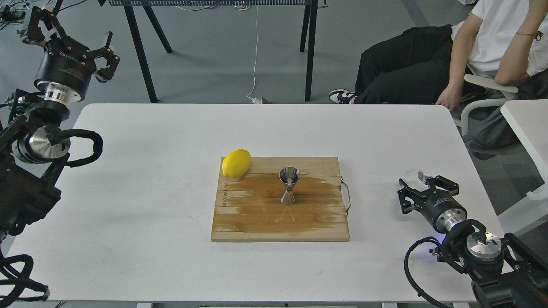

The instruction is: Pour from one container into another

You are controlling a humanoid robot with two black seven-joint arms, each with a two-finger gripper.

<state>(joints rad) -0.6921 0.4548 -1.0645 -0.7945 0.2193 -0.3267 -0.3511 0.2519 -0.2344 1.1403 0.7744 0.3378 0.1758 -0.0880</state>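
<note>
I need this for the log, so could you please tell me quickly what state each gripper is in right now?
Left gripper: open, holding nothing.
Right gripper: around the glass cup; whether it grips cannot be told.

White table (150, 192), wood cutting board (257, 222) at ctr, glass cup (415, 176) nr right edge

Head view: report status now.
Left gripper open, raised clear. Right gripper around clear glass cup, low over table. Shiny steel hourglass jigger upright on wooden board. Path unobstructed.
</note>
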